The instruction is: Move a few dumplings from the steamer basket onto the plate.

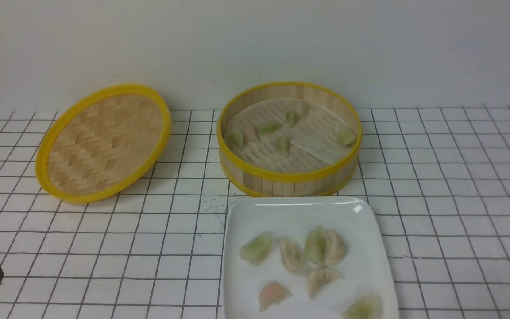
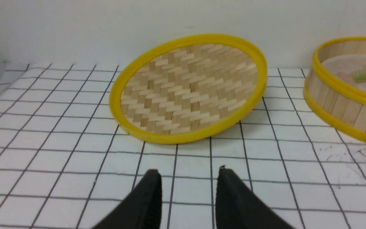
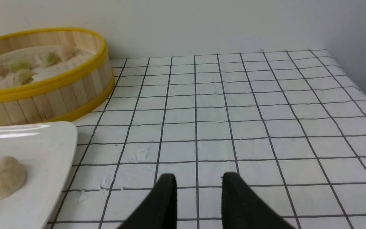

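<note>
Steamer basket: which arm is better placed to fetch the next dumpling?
Probably the right. Its open fingers hover empty beside the round bamboo steamer basket and glossy white square plate. The left fingers, also empty, face the woven yellow-rimmed lid, farther off.

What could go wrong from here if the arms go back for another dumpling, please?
1. The plate sits right in front of the steamer basket, nearly touching it, so a low reach over it could knock the dumplings on the plate.
2. The dumplings left in the basket lie below its upright wall, on a creased liner; a gripper may catch the rim or pinch the liner.
3. The plate dumplings are clustered, two overlapping, so a new one may land on top.
</note>
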